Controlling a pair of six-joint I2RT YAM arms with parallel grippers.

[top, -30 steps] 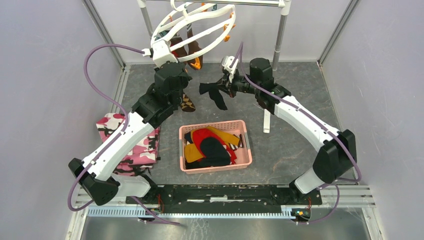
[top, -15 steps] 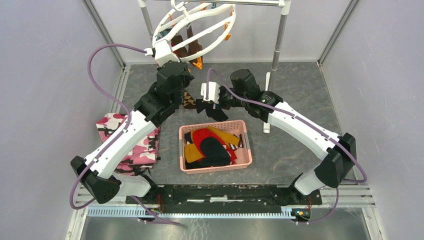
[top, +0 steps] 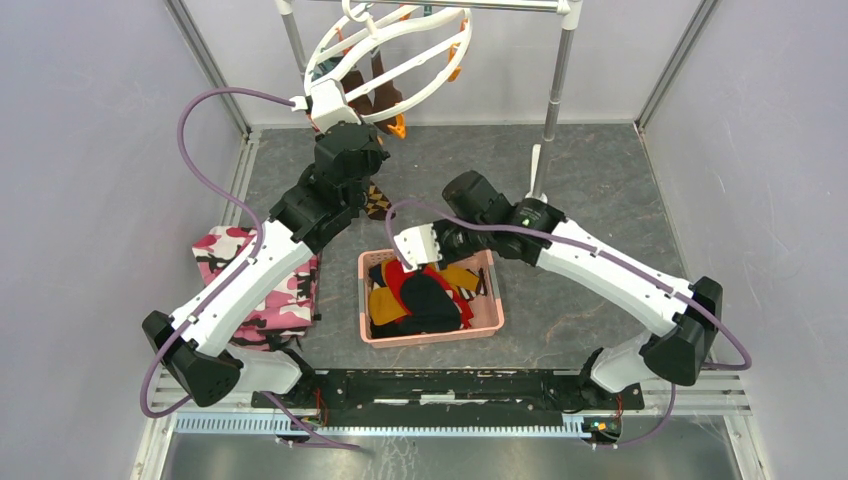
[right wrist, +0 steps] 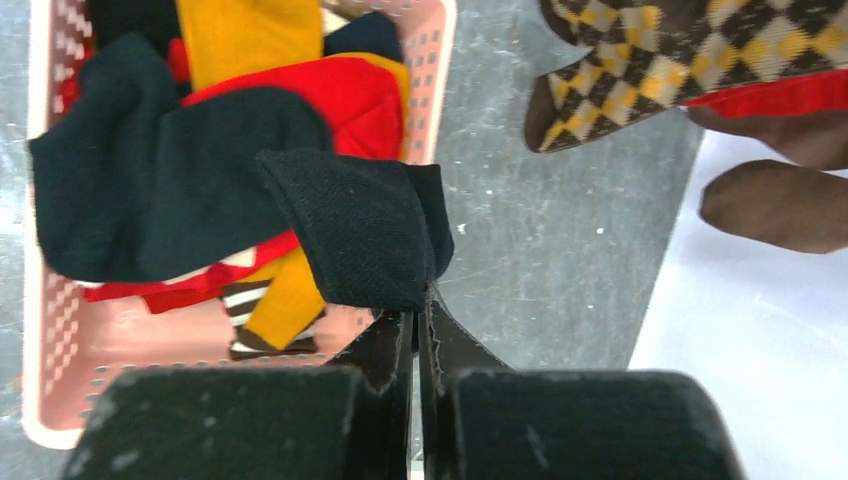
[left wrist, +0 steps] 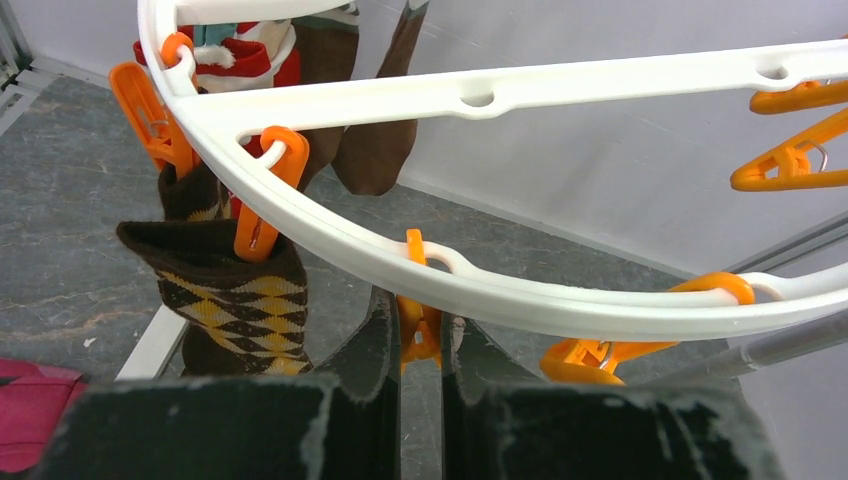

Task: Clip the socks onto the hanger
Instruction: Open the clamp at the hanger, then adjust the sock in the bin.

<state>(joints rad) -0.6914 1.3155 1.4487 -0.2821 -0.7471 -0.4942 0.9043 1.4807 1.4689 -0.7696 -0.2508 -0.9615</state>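
Our left gripper (left wrist: 420,335) pinches an orange clip (left wrist: 413,310) under the white hanger (left wrist: 600,85). Our right gripper (right wrist: 418,318) is clamped on one corner of a dark sock (right wrist: 360,240) over the pink basket (right wrist: 440,60). So small a bite may slip, and the hanger may swing. An argyle sock (left wrist: 235,300) crowds the clip's left; its right looks freer.

Pink basket (top: 430,338), camouflage cloth (top: 290,305), metal rack (top: 560,75)

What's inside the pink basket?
A pile of socks: red, yellow, dark and one striped. They cover only part of the basket's floor, but there anything underneath is hidden.
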